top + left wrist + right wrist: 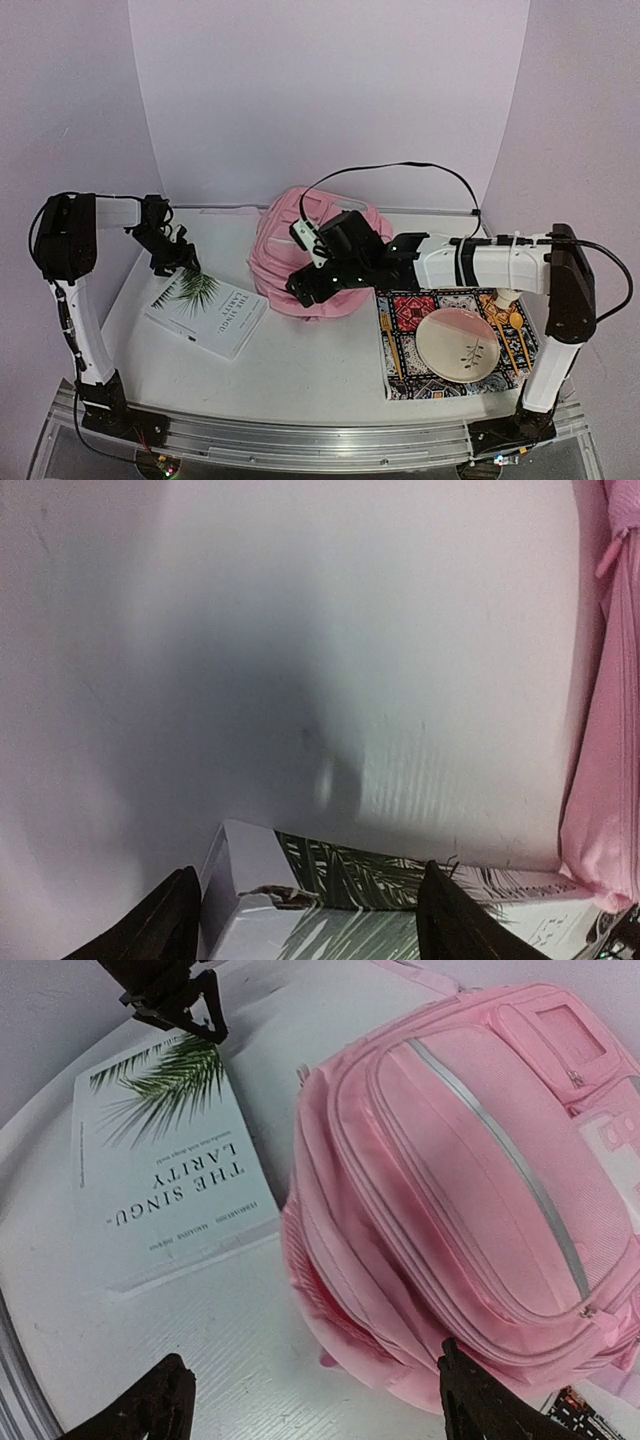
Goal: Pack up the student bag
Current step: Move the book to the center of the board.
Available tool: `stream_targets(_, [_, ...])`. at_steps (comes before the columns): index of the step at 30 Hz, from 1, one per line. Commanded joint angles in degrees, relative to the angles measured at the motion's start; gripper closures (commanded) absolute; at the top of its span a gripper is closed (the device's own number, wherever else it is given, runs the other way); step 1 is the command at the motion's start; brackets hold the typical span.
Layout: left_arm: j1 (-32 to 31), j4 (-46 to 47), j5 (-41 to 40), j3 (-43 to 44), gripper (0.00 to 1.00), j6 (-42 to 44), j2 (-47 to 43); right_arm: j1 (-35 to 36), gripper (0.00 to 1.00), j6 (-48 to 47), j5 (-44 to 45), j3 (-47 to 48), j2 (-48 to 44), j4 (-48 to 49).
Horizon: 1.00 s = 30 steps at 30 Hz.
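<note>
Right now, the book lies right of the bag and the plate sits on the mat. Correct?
No: the book lies left of the bag, as the top view shows. The plate does sit on the mat.

This looks like a robotics lab booth, not anyone's home. Plain pale lilac walls (330,90) close in a bare white table (300,365) on three sides, with no windows, shelves or furniture. At the table's 6 o'clock edge runs a metal rail (320,438) with two robot arms bolted to it, the left one (75,300) at 7 o'clock and the right one (555,320) at 5 o'clock, and a loose black cable (400,167) loops above the right one. Household things sit like staged props: a book (207,310) at 9 o'clock, a pink backpack (285,230) toward 12 o'clock, a patterned placemat (405,375) with a plate (462,343) at 4 o'clock.
</note>
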Motion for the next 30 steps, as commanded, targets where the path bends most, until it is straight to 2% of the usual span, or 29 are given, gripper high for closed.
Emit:
stream_targets(1, [-4.77, 0.95, 6.29, -4.86, 0.26, 1.49, -5.88, 2.87, 0.16, -0.42, -0.71, 4.14, 2.15, 0.03])
stream_targets(10, [-9.96, 4.01, 7.09, -5.84, 0.28, -2.16, -6.56, 4.03, 0.21, 0.23, -0.08, 1.86, 4.33, 0.03])
stream_targets(19, [-15.44, 13.14, 9.79, -2.23, 0.23, -15.41, -7.80, 4.15, 0.23, 0.93, -2.08, 1.05, 4.77, 0.03])
stream_targets(24, [-15.25, 14.48, 1.54, -6.17, 0.17, -22.93, -15.44, 4.16, 0.22, 0.61, -1.96, 0.53, 4.42, 0.04])
stream_targets(30, [-13.40, 13.55, -5.11, -18.07, 0.17, -34.33, -28.83, 4.15, 0.21, 0.52, -2.45, -0.62, 3.94, 0.46])
